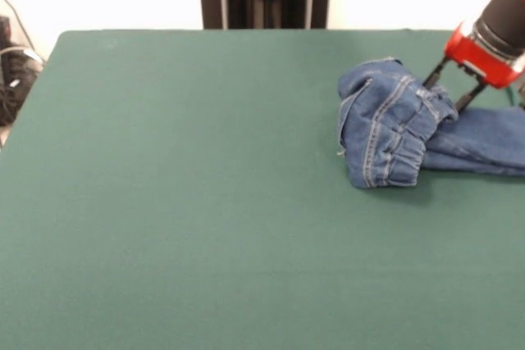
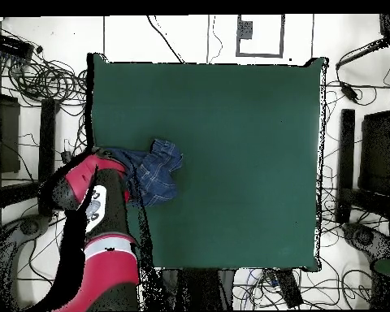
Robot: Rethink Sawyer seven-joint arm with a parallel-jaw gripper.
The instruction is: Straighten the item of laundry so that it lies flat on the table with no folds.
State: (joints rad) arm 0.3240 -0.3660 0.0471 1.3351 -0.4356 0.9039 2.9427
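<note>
The item of laundry, a small pair of blue jeans (image 1: pixel 390 125), lies crumpled at the right side of the green table (image 1: pixel 205 170). Its waist part is bunched into a raised heap. One leg (image 1: pixel 484 145) stretches flat toward the right edge of the front view. My gripper (image 1: pixel 445 94) comes down from the upper right, open, with its two black fingertips (image 1: pixel 430 81) against the top of the heap. In the overhead view the jeans (image 2: pixel 156 175) sit near the left edge of the table (image 2: pixel 247 146), partly covered by the red arm (image 2: pixel 93 195), which hides the gripper.
Green tabletop spreads wide to the left of the jeans in the front view. Cables and black equipment (image 1: pixel 12 71) sit beyond the table's left edge. In the overhead view, cables (image 2: pixel 36 73) and stands (image 2: pixel 369 154) surround the table on both sides.
</note>
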